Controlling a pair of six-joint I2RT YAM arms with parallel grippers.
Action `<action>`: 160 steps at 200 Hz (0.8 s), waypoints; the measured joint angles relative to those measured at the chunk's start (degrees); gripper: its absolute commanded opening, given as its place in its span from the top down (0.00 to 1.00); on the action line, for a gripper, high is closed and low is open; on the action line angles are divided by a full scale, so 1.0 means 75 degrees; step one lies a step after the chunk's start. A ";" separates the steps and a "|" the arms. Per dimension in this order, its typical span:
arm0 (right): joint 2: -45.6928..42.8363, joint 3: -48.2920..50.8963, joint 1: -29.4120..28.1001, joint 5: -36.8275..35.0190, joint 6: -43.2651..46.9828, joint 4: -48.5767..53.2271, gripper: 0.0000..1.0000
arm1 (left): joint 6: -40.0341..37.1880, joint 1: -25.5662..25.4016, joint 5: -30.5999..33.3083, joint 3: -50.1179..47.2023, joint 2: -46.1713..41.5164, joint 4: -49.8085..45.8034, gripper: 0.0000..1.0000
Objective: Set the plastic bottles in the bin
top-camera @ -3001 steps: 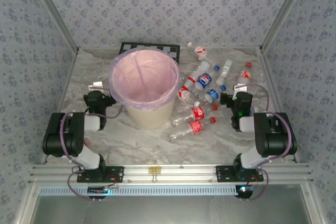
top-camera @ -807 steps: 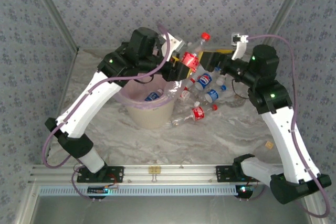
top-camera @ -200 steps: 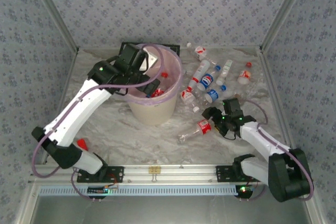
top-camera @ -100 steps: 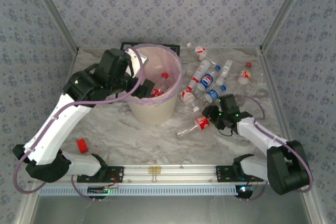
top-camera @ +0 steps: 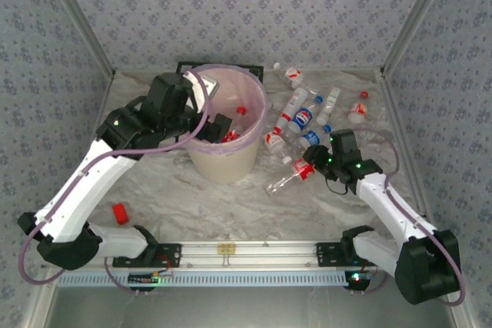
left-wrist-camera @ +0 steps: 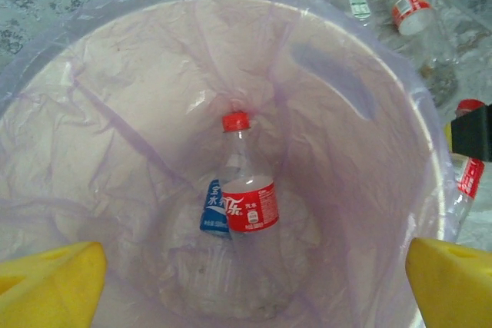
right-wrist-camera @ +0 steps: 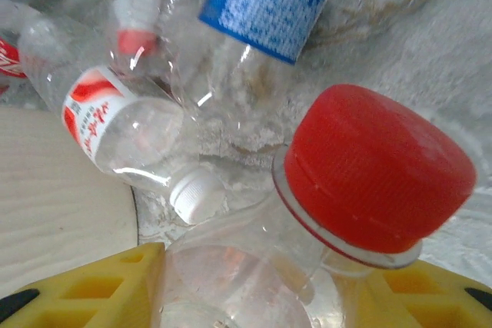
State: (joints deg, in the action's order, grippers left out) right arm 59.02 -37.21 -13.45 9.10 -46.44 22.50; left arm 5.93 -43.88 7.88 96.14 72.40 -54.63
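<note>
The cream bin, lined with a pink bag, stands left of centre. My left gripper hangs open over its mouth, yellow fingertips wide apart. Two plastic bottles lie inside: one with a red label and one with a blue label. My right gripper is shut on the neck of a red-capped bottle, right of the bin. That bottle's shoulder fills the gap between the yellow fingers, its red cap pointing away. Several more bottles lie behind it.
A white-capped bottle and a blue-labelled one lie just beyond the held bottle, next to the bin's wall. A small red object sits on the table front left. A checkerboard lies behind the bin.
My right gripper has closed on the red-capped bottle's neck and drawn back and up, swinging the bottle with it. The left gripper has pulled back from inside the bin to above its rim.
</note>
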 measured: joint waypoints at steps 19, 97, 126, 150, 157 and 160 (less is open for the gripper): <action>-0.0163 -0.0399 0.0323 0.0096 0.0318 0.0286 0.57 | 0.0038 0.0000 -0.0216 -0.0029 -0.0093 0.0175 0.00; -0.0312 -0.2104 0.1445 0.2294 0.2022 0.1259 0.57 | 0.0405 0.0373 -0.1740 0.0032 0.0361 0.0653 0.00; -0.0259 -0.3602 0.1550 0.3503 0.2833 0.1821 0.58 | 0.0542 0.0437 -0.2573 0.0656 0.1081 0.0624 0.00; -0.0085 -0.4642 0.1524 0.4368 0.3130 0.1950 0.58 | 0.0659 0.0437 -0.3276 0.1230 0.1495 0.0548 0.00; -0.0041 -0.4884 0.1448 0.4540 0.3182 0.1944 0.58 | 0.0734 0.0440 -0.3488 0.1323 0.1530 0.0554 0.00; -0.0017 -0.4983 0.1402 0.4610 0.3209 0.1935 0.58 | 0.0772 0.0443 -0.3585 0.1346 0.1542 0.0565 0.00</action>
State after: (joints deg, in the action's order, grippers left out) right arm 58.89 -74.59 -2.94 43.68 -22.37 37.01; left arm 11.73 -40.56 -19.00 106.24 83.96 -50.39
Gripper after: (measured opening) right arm 0.515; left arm 0.997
